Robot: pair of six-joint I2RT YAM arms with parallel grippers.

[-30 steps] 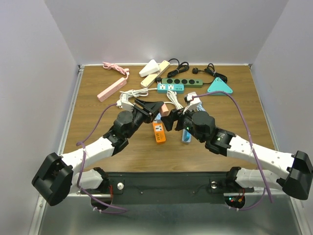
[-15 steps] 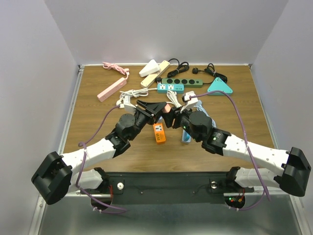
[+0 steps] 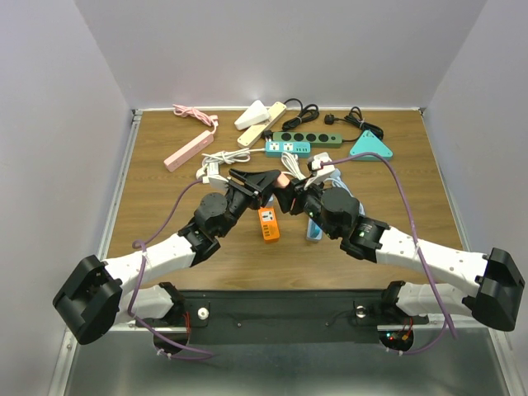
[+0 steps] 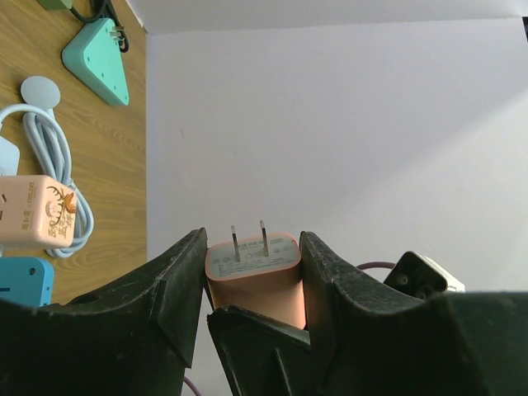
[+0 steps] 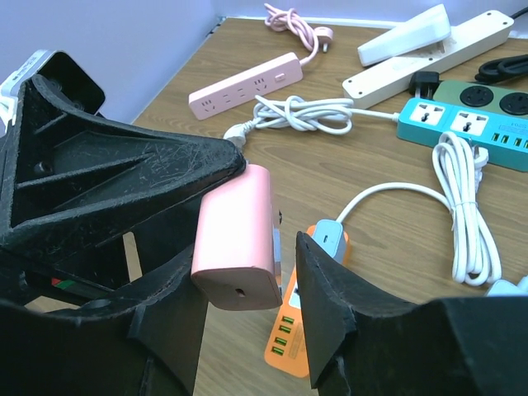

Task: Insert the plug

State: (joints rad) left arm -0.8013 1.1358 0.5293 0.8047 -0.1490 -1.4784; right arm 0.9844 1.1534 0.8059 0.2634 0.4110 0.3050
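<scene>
The left gripper [image 4: 252, 241] pinches the pink plug [image 4: 252, 285] by its two flat sides. In the left wrist view the two metal prongs [image 4: 233, 244] stick out past the fingertips. The plug is held in the air above the middle of the table [image 3: 165, 223], with the orange socket block [image 3: 268, 221] lying flat on the wood beneath it. The right gripper [image 5: 245, 256] has a finger on either side of the same plug. Those fingers stand just clear of it. Farther back on the table lie a teal power strip [image 3: 287, 148], a pink power strip [image 3: 188, 150] and a bundled white cable [image 5: 301, 111]
</scene>
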